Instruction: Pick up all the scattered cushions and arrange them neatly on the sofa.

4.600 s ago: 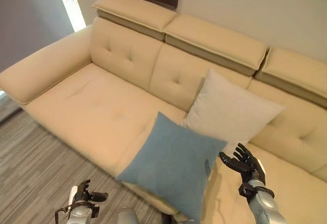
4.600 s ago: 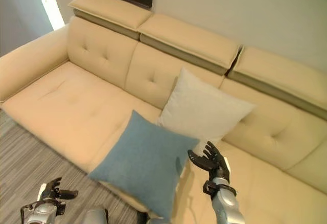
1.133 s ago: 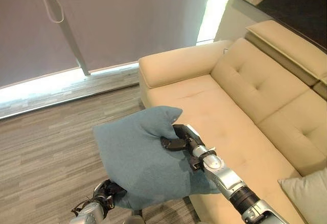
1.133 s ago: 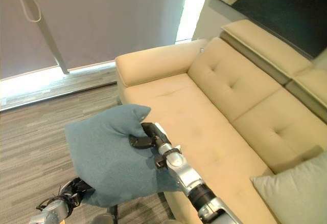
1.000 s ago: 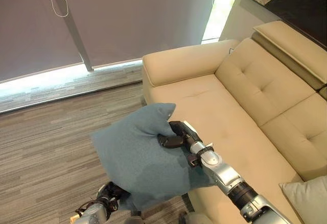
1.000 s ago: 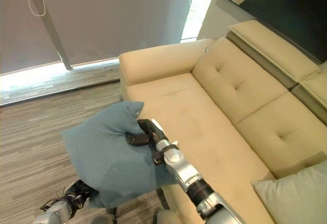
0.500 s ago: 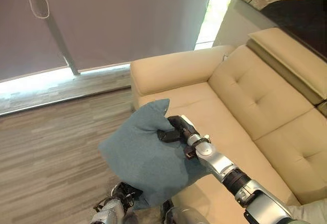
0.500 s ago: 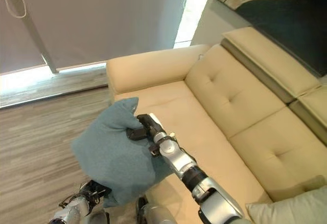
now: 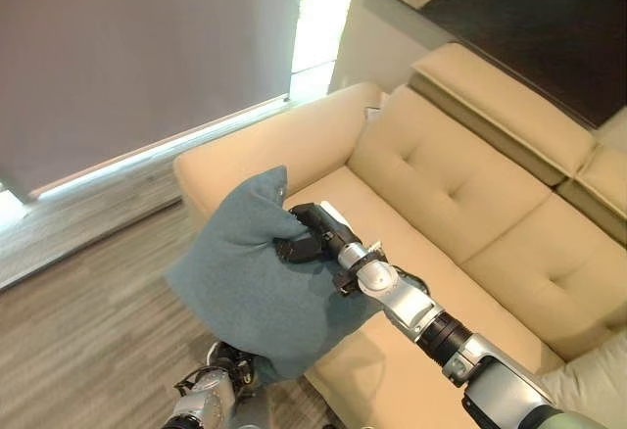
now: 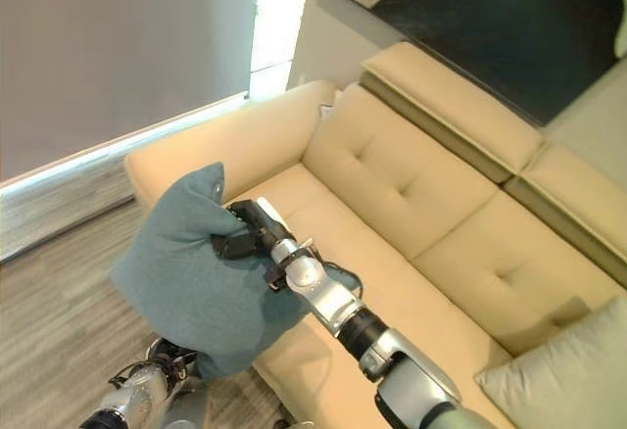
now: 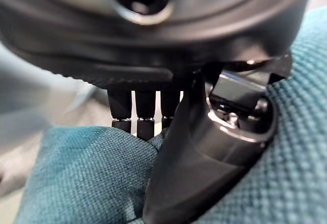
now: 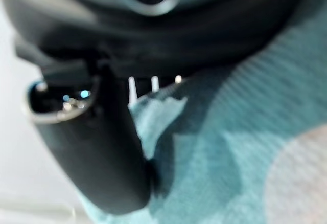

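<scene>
Gripping the lower corner of the soft teal-blue fabric cushion (image 9: 257,292), the left hand (image 9: 223,362) pinches cloth between thumb and curled fingers. Higher up, the right hand (image 9: 307,237) clutches the cushion's upper edge, holding it in the air beside the beige tufted leather sofa (image 9: 460,214), above the wood-grain floor (image 9: 88,282).

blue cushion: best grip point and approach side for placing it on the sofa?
Probably the edges, from opposite sides, as now: right robot hand is pinched on the upper edge of the blue cushion, left robot hand on its lower corner. It is soft and bunches, so a mid-face grip would sag. The sofa seat lies to the right.
</scene>
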Controlling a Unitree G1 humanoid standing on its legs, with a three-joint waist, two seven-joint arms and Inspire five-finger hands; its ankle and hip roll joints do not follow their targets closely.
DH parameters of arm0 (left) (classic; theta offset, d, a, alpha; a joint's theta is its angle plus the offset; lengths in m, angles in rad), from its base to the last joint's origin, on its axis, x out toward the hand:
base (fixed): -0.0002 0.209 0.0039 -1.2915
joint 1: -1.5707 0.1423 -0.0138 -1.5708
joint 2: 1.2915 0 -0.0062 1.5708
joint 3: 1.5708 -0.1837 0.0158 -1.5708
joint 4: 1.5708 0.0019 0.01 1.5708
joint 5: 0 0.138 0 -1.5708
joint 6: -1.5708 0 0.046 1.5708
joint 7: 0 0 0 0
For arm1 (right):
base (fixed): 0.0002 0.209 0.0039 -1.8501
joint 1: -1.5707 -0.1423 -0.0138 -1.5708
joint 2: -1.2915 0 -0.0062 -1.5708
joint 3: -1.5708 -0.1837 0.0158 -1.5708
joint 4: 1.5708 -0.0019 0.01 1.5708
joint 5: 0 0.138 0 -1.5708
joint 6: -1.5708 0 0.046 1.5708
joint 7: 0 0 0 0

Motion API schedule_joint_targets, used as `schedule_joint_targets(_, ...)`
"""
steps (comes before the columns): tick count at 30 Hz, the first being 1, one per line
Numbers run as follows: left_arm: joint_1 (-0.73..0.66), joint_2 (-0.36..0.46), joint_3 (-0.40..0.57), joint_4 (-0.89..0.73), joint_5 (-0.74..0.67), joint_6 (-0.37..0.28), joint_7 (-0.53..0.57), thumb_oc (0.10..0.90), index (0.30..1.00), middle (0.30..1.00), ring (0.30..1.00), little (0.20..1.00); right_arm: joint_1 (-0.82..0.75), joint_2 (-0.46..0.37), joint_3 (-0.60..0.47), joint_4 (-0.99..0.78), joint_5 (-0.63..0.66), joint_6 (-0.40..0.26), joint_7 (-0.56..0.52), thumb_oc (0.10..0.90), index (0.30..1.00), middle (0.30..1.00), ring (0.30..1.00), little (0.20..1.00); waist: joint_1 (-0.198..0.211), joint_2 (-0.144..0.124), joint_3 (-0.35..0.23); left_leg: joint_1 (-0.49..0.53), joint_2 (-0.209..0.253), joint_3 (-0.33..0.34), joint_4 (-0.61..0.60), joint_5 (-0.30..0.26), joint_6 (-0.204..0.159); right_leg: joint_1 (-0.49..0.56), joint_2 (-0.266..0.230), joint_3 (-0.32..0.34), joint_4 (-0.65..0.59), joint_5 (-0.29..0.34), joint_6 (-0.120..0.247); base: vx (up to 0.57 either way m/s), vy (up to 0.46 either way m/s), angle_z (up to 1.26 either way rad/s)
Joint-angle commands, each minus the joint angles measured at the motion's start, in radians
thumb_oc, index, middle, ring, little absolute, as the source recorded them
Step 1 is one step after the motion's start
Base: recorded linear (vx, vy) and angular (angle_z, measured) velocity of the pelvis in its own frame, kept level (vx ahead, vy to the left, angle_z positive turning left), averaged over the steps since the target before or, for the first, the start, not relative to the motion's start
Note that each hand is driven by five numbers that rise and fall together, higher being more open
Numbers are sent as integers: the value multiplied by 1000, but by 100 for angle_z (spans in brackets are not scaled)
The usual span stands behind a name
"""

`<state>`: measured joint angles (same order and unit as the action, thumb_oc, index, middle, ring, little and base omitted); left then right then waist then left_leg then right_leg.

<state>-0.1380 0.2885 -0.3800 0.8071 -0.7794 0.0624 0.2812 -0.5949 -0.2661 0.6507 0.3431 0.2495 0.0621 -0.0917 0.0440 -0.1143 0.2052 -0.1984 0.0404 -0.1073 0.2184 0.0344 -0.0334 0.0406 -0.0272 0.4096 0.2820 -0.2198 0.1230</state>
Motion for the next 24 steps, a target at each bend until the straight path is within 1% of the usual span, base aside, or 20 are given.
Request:
schedule_joint_targets(1,-238,-58,21,-265,70,-179,-79,400,300,300,300,300,-49,22,-41,-163,6,-94,44,400,300,300,300,300,-8,20,-96,99,109,64,-105,-68,-40,-78,-21,-181,9,98,13,147,130,-132)
schedule_joint_targets(3,-212,-21,58,-292,84,-193,-75,400,300,300,300,300,-58,-18,-64,-185,-6,-94,38,400,300,300,300,300,-16,35,-115,151,131,172,-126,-95,-42,-118,-90,-408,-53,118,10,175,120,-176)
schedule_joint_targets(5,-199,8,97,-308,126,-200,-80,400,300,300,300,300,-61,-50,-84,-196,-43,-93,48,400,300,300,300,300,-29,52,-133,215,138,273,-145,-125,-47,-174,-121,-598,-84,152,-5,171,78,-140)
schedule_joint_targets(6,-199,19,111,-312,145,-203,-80,400,300,300,300,300,-58,-67,-90,-197,-61,-96,56,400,300,300,300,300,-34,53,-140,234,134,309,-140,-140,-49,-184,-130,-677,-102,159,-10,223,36,-121)
schedule_joint_targets(7,-193,39,137,-323,171,-199,-93,400,300,300,300,300,-37,-102,-100,-197,-95,-101,71,400,300,300,300,300,-47,54,-149,257,131,335,-130,-155,-53,-190,-137,-729,-116,158,-15,230,-8,-128)
schedule_joint_targets(8,-188,51,149,-346,184,-198,-106,400,300,300,300,300,-27,-132,-121,-215,-122,-96,76,400,300,300,300,300,-53,55,-146,262,131,335,-101,-173,-56,-171,-136,-741,-131,148,-15,274,-75,-118)
schedule_joint_targets(10,-164,83,190,-397,238,-210,-122,400,300,300,300,300,6,-192,-163,-212,-194,-96,74,400,300,300,300,300,-61,53,-146,254,142,336,-19,-153,-75,-148,-101,-696,-149,146,-26,257,-162,-25)
schedule_joint_targets(11,-136,95,218,-412,252,-212,-136,400,300,300,300,300,16,-216,-175,-198,-231,-100,71,400,300,300,300,300,-59,55,-147,239,159,334,67,-116,-93,-122,-78,-681,-174,139,-46,155,-136,23)
schedule_joint_targets(12,-135,96,218,-413,252,-212,-136,400,300,300,300,300,16,-216,-175,-199,-231,-100,71,400,300,300,300,300,-60,54,-149,235,159,334,67,-112,-93,-123,-79,-681,-178,144,-47,128,-225,-9)
schedule_joint_targets(13,-94,122,248,-453,281,-219,-139,400,300,300,300,300,7,-259,-201,-189,-303,-109,37,400,300,300,300,300,-36,54,-117,142,185,282,317,19,-135,-90,-57,-660,-192,139,-78,44,-161,-44)
schedule_joint_targets(14,-94,122,248,-453,281,-219,-139,400,300,300,300,300,7,-259,-200,-189,-303,-109,37,400,300,300,300,300,-38,55,-120,137,186,279,321,17,-135,-92,-56,-663,-192,139,-78,94,-201,-84)
schedule_joint_targets(15,-43,122,290,-482,301,-228,-122,400,300,300,300,300,5,-320,-225,-196,-391,-117,10,400,300,300,300,300,-11,47,-96,72,170,224,392,8,-117,-70,-52,-621,-199,126,-92,179,-31,-84)
schedule_joint_targets(16,-188,137,248,-320,294,-240,-65,400,300,300,300,300,-33,-299,-180,-160,-396,-118,28,400,300,300,300,300,-34,55,-116,72,183,228,341,-23,-109,-54,-41,-597,-204,112,-85,315,46,-92)
schedule_joint_targets(17,-263,141,263,-200,286,-248,-28,400,300,300,300,300,-53,-286,-156,-119,-393,-118,-12,400,300,300,300,300,-44,64,-128,80,191,237,249,-63,-96,-39,-39,-563,-211,102,-68,318,199,-83)
schedule_joint_targets(18,-283,135,277,-177,266,-271,0,400,300,300,300,300,-75,-292,-147,-118,-395,-130,-26,400,300,300,300,300,-44,76,-127,94,199,242,113,-57,-89,-40,-39,-532,-209,99,-56,275,340,-84)
schedule_joint_targets(19,-279,137,283,-206,266,-289,21,400,300,300,300,300,-82,-304,-148,-115,-400,-130,-36,400,300,300,300,300,-36,98,-123,86,207,209,-27,-23,-96,-26,-33,-498,-209,79,-46,135,260,-77)
schedule_joint_targets(20,-279,136,284,-208,267,-289,22,400,300,300,300,300,-83,-305,-147,-115,-400,-130,-36,400,300,300,300,300,-34,97,-123,92,206,213,-41,-13,-96,-28,-33,-496,-209,82,-47,190,219,-95)
schedule_joint_targets(21,-279,131,287,-236,272,-297,49,400,300,300,300,300,-99,-315,-158,-102,-396,-141,-59,400,300,300,300,300,-11,105,-112,69,197,151,-111,14,-97,-15,-29,-462,-205,69,-46,238,105,-142)
schedule_joint_targets(22,-263,126,280,-268,287,-307,51,400,300,300,300,300,-109,-340,-169,-45,-405,-141,-81,400,300,300,300,300,7,126,-105,61,186,77,-224,37,-108,2,-5,-431,-185,38,-41,333,153,-147)
schedule_joint_targets(24,-258,117,276,-285,309,-291,63,400,300,300,300,300,-91,-348,-188,-49,-441,-123,-88,400,300,300,300,300,7,142,-114,91,189,83,-238,70,-124,17,-4,-431,-185,32,-41,253,137,-105)
